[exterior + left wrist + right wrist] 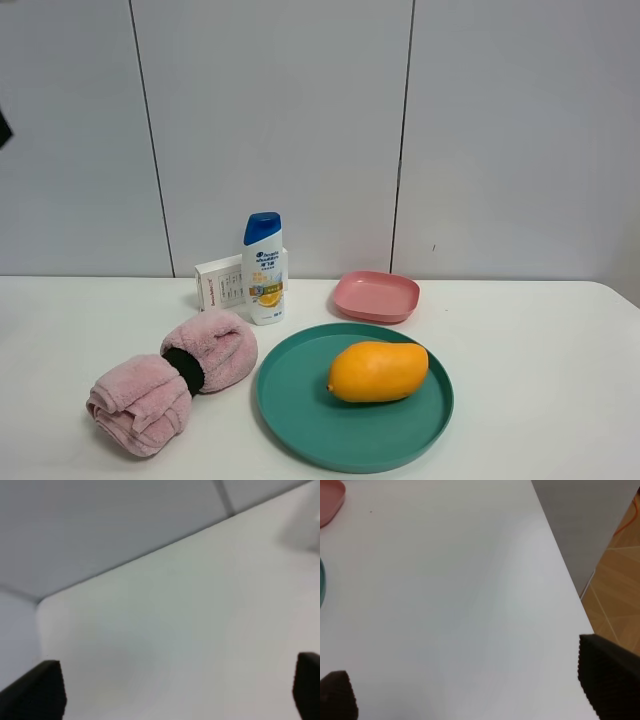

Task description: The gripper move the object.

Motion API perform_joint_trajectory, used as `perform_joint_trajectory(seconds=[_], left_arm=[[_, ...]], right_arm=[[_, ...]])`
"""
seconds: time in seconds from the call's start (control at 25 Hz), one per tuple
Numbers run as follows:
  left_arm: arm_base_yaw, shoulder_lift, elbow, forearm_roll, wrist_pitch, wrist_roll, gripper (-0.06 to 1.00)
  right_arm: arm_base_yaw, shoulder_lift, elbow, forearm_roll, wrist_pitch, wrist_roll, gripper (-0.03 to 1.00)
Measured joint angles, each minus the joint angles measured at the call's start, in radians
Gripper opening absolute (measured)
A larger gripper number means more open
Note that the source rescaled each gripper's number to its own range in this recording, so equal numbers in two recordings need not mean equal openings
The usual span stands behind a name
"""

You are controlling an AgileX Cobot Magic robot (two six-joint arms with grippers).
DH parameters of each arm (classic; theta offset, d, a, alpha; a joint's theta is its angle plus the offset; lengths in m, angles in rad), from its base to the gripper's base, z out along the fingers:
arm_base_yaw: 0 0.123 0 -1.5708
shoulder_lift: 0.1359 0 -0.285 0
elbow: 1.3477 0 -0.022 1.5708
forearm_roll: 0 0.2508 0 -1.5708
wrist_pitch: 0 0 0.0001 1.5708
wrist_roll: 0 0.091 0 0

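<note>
An orange-yellow mango [378,371] lies on its side on a round teal plate [300,420] at the front middle of the white table. Only a dark bit of my left gripper shows, at the left edge of the exterior high view. In the left wrist view my left gripper [177,692] is open, its two black fingertips [37,690] far apart over bare white table near a wall corner. In the right wrist view my right gripper [470,685] is open over bare table beside the table's right edge. The mango shows in neither wrist view.
A rolled pink towel [170,382] lies left of the plate. A white shampoo bottle with a blue cap [264,270] and a small white box [218,281] stand behind it. A pink square dish [376,296] sits behind the plate. Wooden floor [620,565] lies beyond the table's right edge.
</note>
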Motion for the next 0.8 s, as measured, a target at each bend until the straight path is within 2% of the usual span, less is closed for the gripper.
perform_joint_trajectory(seconds=[0.2,0.4,0.56,0.68,0.8], left_arm=[[0.158,-0.173,-0.001,-0.001,0.139,-0.001,0.66],[0.256,-0.374,0.004,-0.025,0.303,-0.002,0.66],[0.263,-0.555,0.081,-0.093,0.369,-0.051,0.66],[0.263,-0.694,0.185,-0.162,0.380,-0.105,0.66],[0.263,-0.850,0.310,-0.191,0.397,-0.132,0.66]], right_arm=[[0.000,0.000,0.000,0.000,0.000,0.000,1.00],[0.000,0.000,0.000,0.000,0.000,0.000,1.00],[0.000,0.000,0.000,0.000,0.000,0.000,1.00],[0.000,0.000,0.000,0.000,0.000,0.000,1.00],[0.000,0.000,0.000,0.000,0.000,0.000,1.00]])
